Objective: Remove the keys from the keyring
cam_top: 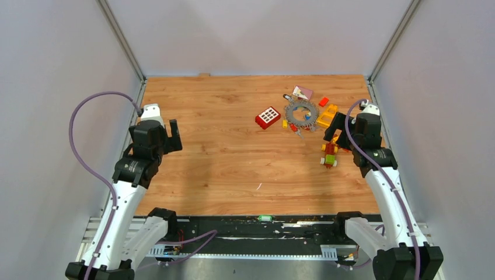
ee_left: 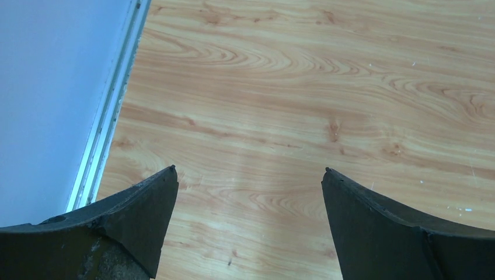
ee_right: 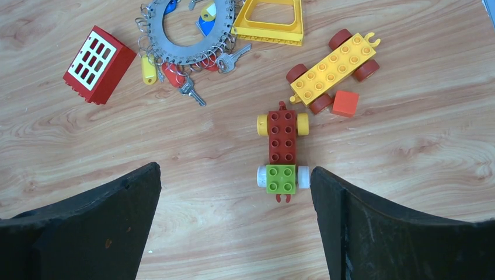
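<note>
The keyring (cam_top: 290, 112) is a flat grey metal ring lying on the wooden table at the back right, fringed all round with small wire loops (cam_top: 299, 129). The right wrist view shows its near half (ee_right: 187, 53), with a silver key (ee_right: 192, 93) and yellow- and red-headed keys (ee_right: 149, 69) hanging off the edge. My right gripper (cam_top: 335, 131) (ee_right: 235, 166) hovers open, just right of the ring and nearer to me, with nothing between its fingers. My left gripper (cam_top: 173, 135) (ee_left: 250, 169) stands open over bare wood at the far left.
Toy bricks surround the ring: a red window brick (ee_right: 99, 64), a yellow frame (ee_right: 268, 23), a yellow wheeled brick (ee_right: 333, 70), an orange cube (ee_right: 345, 103) and a red-and-green wheeled brick (ee_right: 282, 154) by my right finger. The grey wall (ee_left: 58, 87) runs along the left edge.
</note>
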Action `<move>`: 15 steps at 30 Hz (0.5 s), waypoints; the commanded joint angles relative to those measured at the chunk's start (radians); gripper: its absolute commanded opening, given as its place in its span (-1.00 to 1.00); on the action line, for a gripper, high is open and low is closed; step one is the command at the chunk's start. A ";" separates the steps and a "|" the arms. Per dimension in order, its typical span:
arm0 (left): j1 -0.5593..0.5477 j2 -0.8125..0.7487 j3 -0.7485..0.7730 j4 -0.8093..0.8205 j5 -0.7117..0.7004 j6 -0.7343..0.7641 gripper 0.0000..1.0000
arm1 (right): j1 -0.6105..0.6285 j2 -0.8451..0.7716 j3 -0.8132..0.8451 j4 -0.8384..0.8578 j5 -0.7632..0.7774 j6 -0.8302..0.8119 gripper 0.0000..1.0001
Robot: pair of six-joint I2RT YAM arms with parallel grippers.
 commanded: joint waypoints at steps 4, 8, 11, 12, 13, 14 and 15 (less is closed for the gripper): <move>0.002 -0.001 0.019 -0.005 0.038 0.036 1.00 | -0.001 0.012 0.009 0.028 0.035 0.013 1.00; 0.002 -0.022 0.032 -0.027 0.039 0.059 1.00 | -0.003 0.030 0.016 0.027 0.053 0.054 1.00; 0.002 -0.058 0.008 -0.016 0.099 0.075 1.00 | -0.010 0.063 0.009 0.073 -0.003 0.089 1.00; 0.001 -0.070 -0.004 -0.009 0.129 0.081 1.00 | -0.010 0.080 0.005 0.096 -0.026 0.100 1.00; 0.002 -0.077 -0.010 -0.006 0.147 0.081 1.00 | -0.010 0.104 0.006 0.120 -0.047 0.123 1.00; 0.002 -0.080 -0.013 -0.005 0.159 0.082 1.00 | -0.010 0.131 0.007 0.141 -0.077 0.148 1.00; 0.002 -0.081 -0.015 -0.005 0.166 0.084 1.00 | -0.010 0.161 0.007 0.171 -0.114 0.168 0.98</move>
